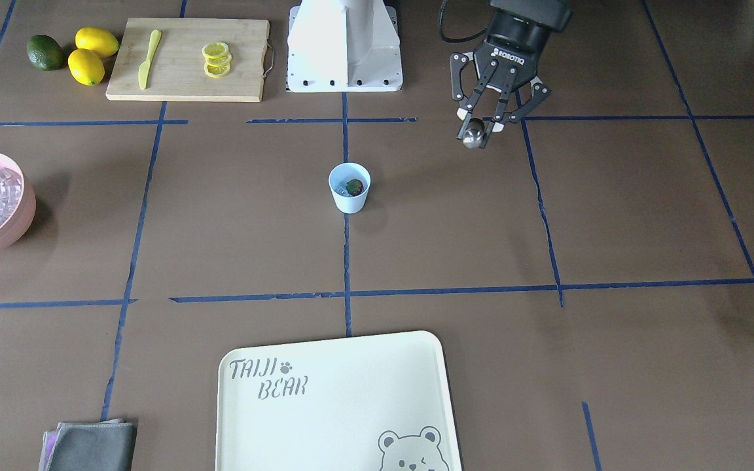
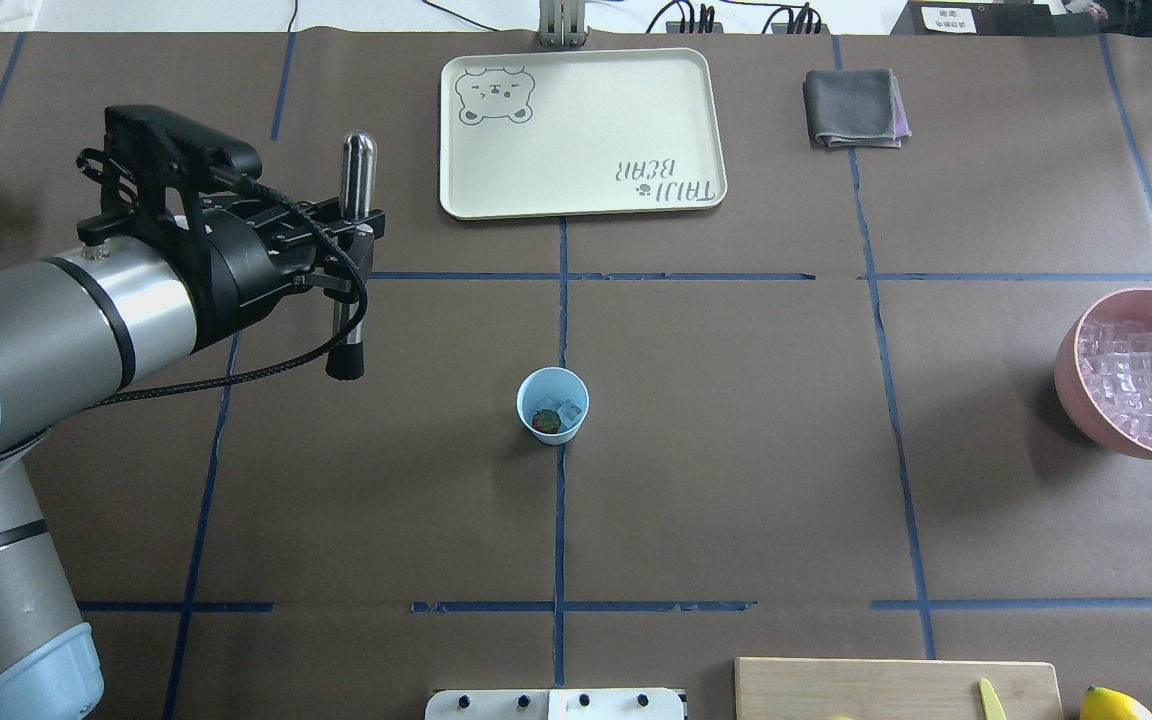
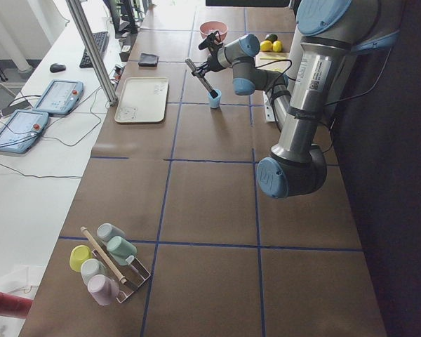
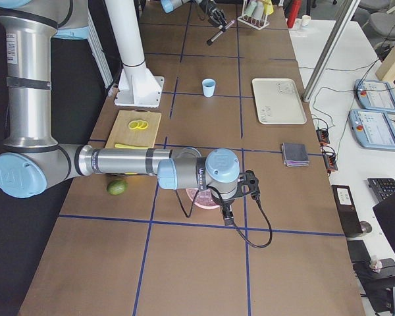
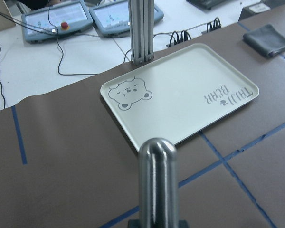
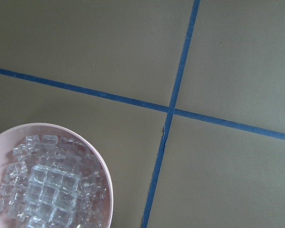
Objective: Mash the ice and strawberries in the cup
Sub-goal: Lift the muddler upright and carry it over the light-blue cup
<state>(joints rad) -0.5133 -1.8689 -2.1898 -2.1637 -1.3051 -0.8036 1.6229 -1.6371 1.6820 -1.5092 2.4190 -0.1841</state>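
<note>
L gripper [image 2: 356, 238] is clenched on the steel muddler [image 2: 357, 170] at approx mid-shaft, black end tilted down, well off to the robot's left of the cup [image 2: 553, 405]. R gripper [image 4: 226, 212] hangs over the pink bowl [image 2: 1116, 446]; can't tell whether its jaws are open or shut, and its wrist cam shows no fingers. The cup stands upright and alone at table centre with nothing bracing it. It's prob. light thin plastic, so expect it to skid or tip under a push. If you steady it, take the outer wall below the rim and don't squeeze hard. Inside, the strawberry [image 2: 544, 421] should crush soft, while the ice [image 2: 568, 408] is hard and slick and likely to jump aside. Smooth steel may slip in the pads. Count: 1 cup, 1 berry, a few cubes in the cup (too small to count), many more in the bowl, 1 muddler.
</note>
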